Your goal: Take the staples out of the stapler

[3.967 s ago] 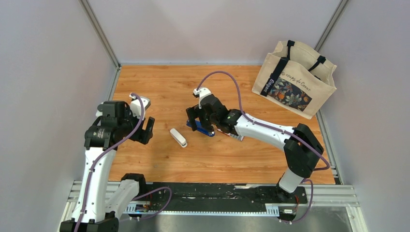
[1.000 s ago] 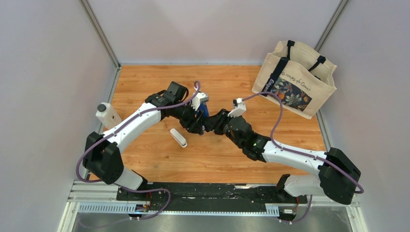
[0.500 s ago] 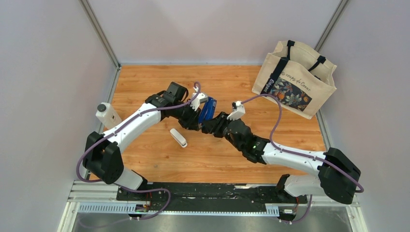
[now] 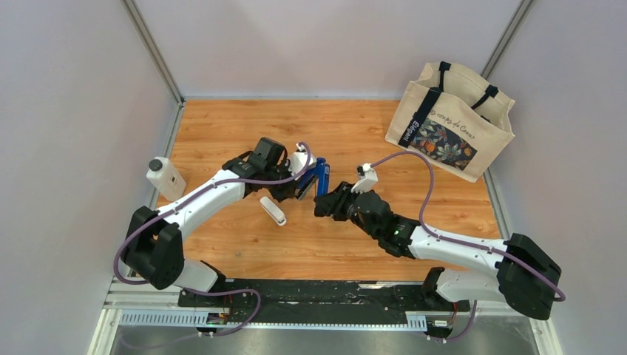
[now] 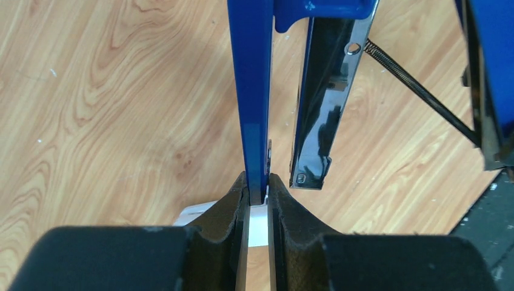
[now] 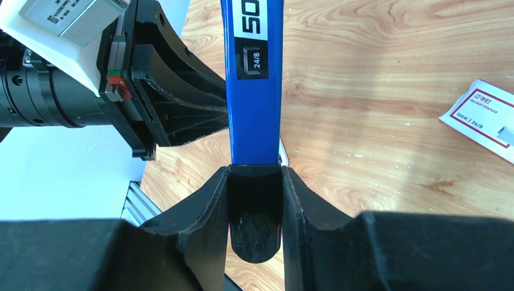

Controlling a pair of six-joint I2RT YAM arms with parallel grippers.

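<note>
The stapler (image 4: pixel 321 177) is held off the table (image 4: pixel 244 126) near its middle, gripped by both arms at once and swung open. The left gripper (image 5: pixel 257 188) is clamped on the thin edge of one blue leaf of the stapler (image 5: pixel 251 91), its two fingers (image 5: pixel 233 206) pressed against either face. In the left wrist view the black magazine (image 5: pixel 321 103) hangs free just beside that leaf, with a thin spring (image 5: pixel 418 88) stretched from it toward another blue part at the right edge. Whether staples sit in the magazine cannot be told. The right gripper (image 6: pixel 254 173) is closed on the end of a blue part of the stapler (image 6: pixel 253 91) that bears a "24/8" label, its fingers (image 6: pixel 206 206) tight on both sides. From above, the two grippers meet nose to nose, the left gripper (image 4: pixel 302 183) coming from the left and the right gripper (image 4: pixel 329 203) from the lower right. A white stick (image 4: pixel 273 211) lies on the table just below the left gripper. A small bottle (image 4: pixel 164 177) stands at the left edge and a bag (image 4: pixel 451 118) at the far right corner. A white packet (image 6: pixel 482 121) with a red border lies on the wood, seen from the right wrist.
</note>
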